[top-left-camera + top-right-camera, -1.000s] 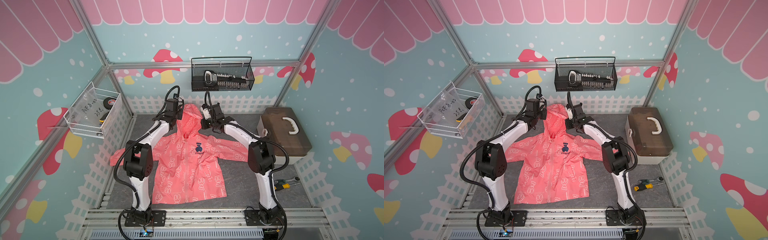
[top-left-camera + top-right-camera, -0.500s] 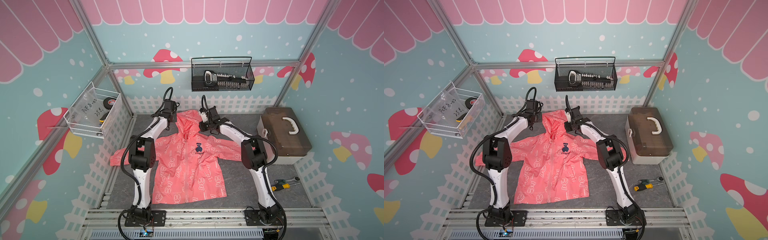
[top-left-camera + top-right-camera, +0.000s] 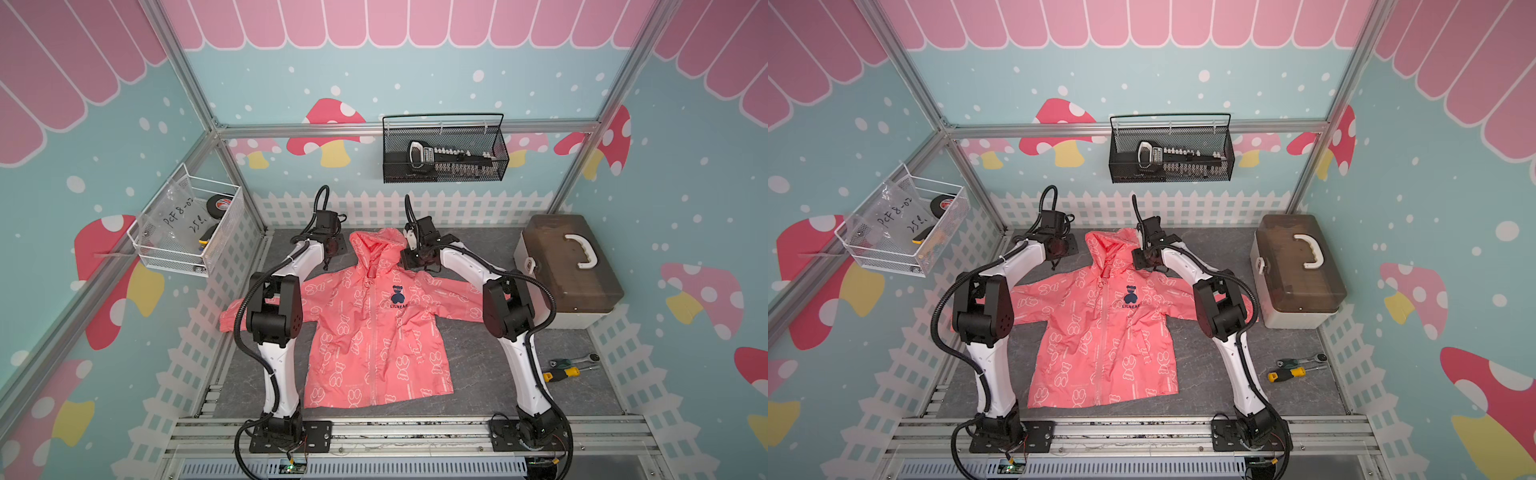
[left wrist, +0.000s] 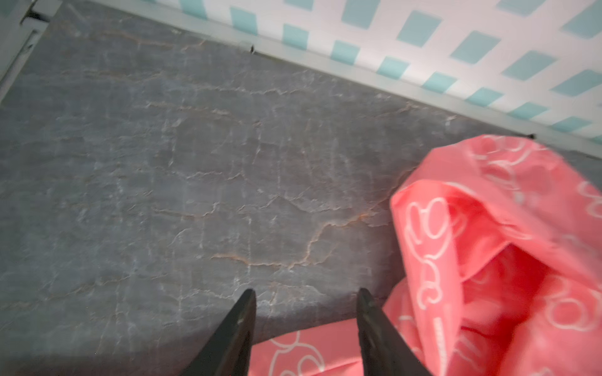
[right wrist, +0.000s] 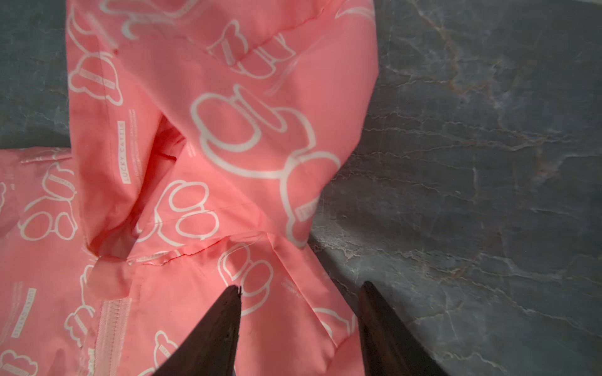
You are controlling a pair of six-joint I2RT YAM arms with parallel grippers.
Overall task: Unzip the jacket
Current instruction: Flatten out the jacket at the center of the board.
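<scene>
The jacket lies zipped, hood at twelve o'clock, flanked by the left gripper and right gripper, both parted and empty: best pin the collar, then draw the ring pull toward six.

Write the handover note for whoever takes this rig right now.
Left gripper: open, empty, over bare grey mat beside the hood.
Right gripper: open, empty, above the shoulder edge next to the hood.
Jacket: flat on the mat, front up, sleeves spread.
Done: nothing yet; the zipper looks closed from hem to neck, ring pull at the top.
Left: grip the ring pull, probably steady the fabric near it with the other gripper, and draw it down to the hem.
</scene>
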